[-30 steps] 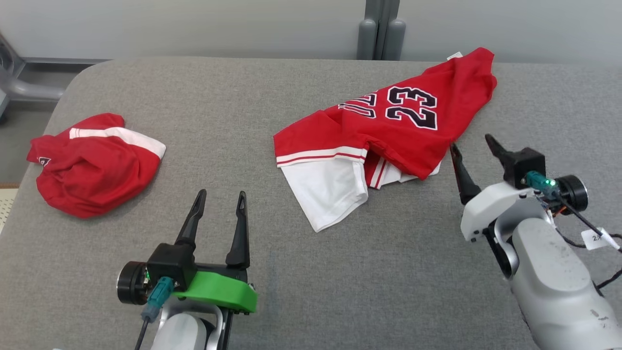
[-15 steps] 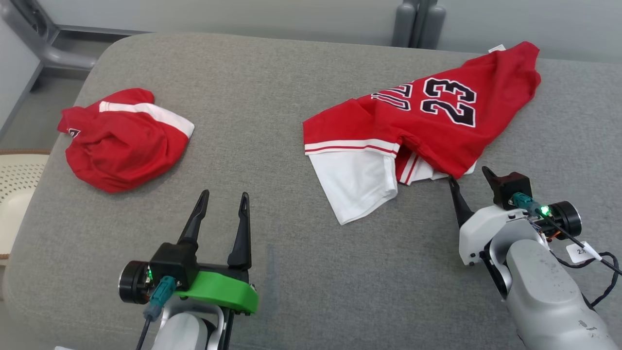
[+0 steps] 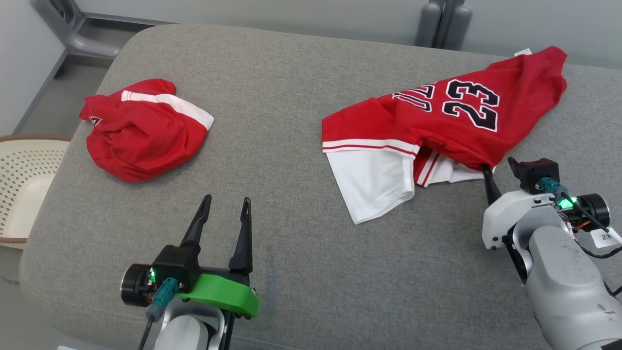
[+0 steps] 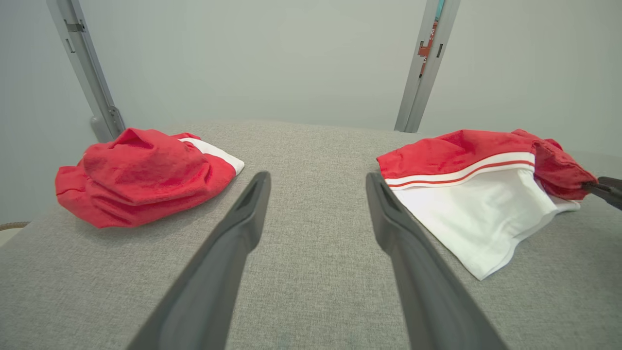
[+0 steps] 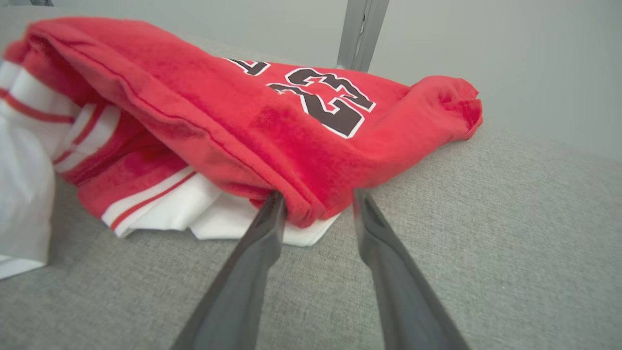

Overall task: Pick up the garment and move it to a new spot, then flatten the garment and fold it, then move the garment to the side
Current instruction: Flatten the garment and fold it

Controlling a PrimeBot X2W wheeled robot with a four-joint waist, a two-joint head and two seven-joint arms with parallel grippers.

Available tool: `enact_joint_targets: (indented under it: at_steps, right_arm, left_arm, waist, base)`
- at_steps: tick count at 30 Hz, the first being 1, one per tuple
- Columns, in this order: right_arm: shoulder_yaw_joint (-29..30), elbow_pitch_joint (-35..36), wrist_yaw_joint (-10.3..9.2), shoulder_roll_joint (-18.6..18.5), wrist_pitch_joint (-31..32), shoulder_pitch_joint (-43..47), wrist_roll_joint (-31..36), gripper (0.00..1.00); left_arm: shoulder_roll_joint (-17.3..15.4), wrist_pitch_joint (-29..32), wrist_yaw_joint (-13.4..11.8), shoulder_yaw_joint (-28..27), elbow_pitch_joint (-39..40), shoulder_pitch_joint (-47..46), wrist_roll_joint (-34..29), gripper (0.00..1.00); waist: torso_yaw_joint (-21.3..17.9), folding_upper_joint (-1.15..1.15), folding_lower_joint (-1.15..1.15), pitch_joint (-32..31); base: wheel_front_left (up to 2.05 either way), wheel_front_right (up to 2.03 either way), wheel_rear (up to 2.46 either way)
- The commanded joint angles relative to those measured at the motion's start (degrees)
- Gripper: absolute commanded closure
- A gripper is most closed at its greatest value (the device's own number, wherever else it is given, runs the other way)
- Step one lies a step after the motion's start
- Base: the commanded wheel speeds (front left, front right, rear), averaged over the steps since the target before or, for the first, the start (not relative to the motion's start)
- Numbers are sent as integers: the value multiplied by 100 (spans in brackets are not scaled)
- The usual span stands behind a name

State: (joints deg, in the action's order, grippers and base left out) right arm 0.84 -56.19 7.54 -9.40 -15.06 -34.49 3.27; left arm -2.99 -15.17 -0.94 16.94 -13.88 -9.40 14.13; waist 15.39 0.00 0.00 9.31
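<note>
Lying crumpled on the right side of a grey fabric tabletop [image 3: 291, 73] is a red jersey [image 3: 437, 121] with the number 23 in black and a white panel trimmed with red stripes. The right end effector [image 3: 497, 165] sits at the jersey's near corner. Its two dark fingers are apart, one on each side of the red folded edge, with their tips touching the cloth but not pinching it. The left end effector [image 3: 227, 198] hovers wide open over bare fabric near the front edge, holding nothing. A second red garment [image 3: 146, 131] lies bunched on the left side, well apart from the jersey. A cream perforated basket [image 3: 24, 184] stands beyond the tabletop's left edge.
</note>
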Motion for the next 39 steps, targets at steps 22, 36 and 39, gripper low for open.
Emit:
enact_joint_targets:
  at_steps: [22, 36, 39]
  right_arm:
    - [-719, 2046, -9, -760, -20, 170, 232, 100]
    - [-1363, 3997, -9, -1392, 1540, 1871, -371, 100]
    - [-1383, 3783, -9, -1230, 1481, 2076, -473, 100]
  left_arm:
    - [-32, 0, -71, -82, 20, 218, -2, 0]
    - [-20, 0, -76, -140, 157, 188, 50, 0]
    - [-16, -1, -64, -131, 160, 136, 51, 0]
  waist:
    - [-617, 0, 0, -263]
    - [-641, 0, 0, -165]
    - [-607, 0, 0, -112]
  base:
    - [0, 0, 0]
    - [0, 0, 0]
    - [0, 0, 0]
